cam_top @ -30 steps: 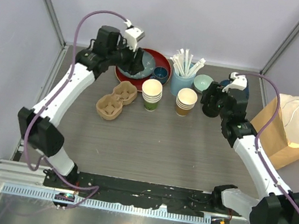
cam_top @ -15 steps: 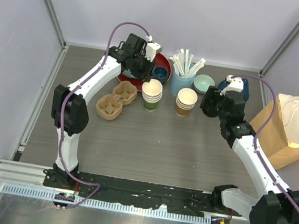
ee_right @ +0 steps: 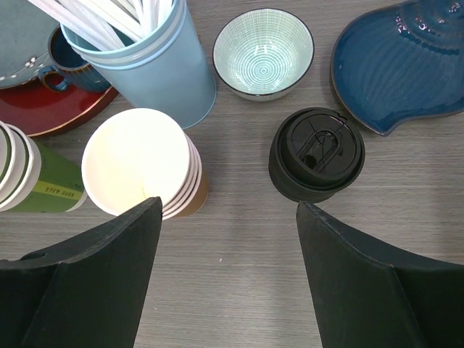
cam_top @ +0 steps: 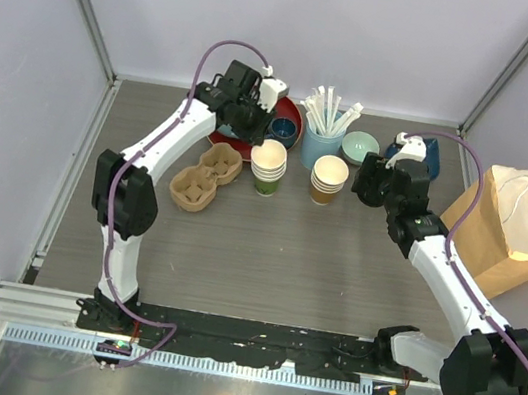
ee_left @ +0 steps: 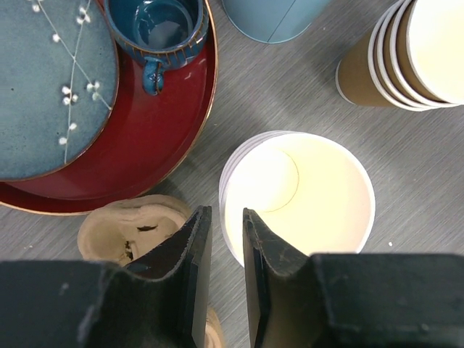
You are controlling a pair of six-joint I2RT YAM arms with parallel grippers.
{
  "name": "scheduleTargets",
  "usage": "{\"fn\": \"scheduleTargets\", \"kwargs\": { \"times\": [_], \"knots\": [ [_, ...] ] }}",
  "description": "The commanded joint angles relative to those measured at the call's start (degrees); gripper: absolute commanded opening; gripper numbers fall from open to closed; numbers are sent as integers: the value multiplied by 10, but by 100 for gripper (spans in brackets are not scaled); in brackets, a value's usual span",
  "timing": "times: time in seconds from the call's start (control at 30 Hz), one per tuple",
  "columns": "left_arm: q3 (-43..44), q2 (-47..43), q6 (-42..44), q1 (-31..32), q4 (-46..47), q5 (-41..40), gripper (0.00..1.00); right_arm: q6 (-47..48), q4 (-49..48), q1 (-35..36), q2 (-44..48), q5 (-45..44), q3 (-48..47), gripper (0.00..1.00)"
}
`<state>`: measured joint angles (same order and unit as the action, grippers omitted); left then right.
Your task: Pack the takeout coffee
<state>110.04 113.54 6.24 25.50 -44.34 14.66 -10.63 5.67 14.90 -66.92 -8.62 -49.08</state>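
grey table (cam_top: 284, 262), lilac walls (cam_top: 323, 25); left jaws barely parted above cup stack (ee_left: 312, 196), right jaws wide, empty.

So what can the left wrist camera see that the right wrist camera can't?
Only the left wrist camera shows the cardboard cup holder and the left tool, its fingers close together. Only the right wrist camera shows the white straws, the striped bowl, the blue dish, the black lid and the right tool, wide open. Both show the red tray, the dark blue mug, the light blue cup, the brown cup stack and the other cup stack.
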Motion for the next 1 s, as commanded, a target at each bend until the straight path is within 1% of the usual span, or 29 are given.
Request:
{"fn": "scheduleTargets", "kwargs": {
  "times": [0.0, 0.2, 0.3, 0.33, 0.43, 0.73, 0.97],
  "knots": [
    [28, 12, 16, 2, -1, -8, 27, 10, -15, 1, 0, 8, -8, 80],
    [43, 35, 21, 3, -15, -9, 24, 12, -15, 1, 2, 15, -6, 80],
    [48, 38, 19, 3, -22, 0, 19, 14, -16, 0, 3, 16, -5, 80],
    [52, 37, 18, 3, -28, 1, 13, 13, -18, 0, 3, 16, -4, 80],
    [50, 28, 9, 2, -26, 4, 0, 14, -19, 1, 3, 19, -4, 80],
    [48, 9, -3, 2, -27, 20, 1, 15, -20, 0, 0, 30, -1, 80],
    [54, 3, -28, 3, -22, 34, 0, 18, -18, 1, -5, 60, -5, 80]
  ]
}}
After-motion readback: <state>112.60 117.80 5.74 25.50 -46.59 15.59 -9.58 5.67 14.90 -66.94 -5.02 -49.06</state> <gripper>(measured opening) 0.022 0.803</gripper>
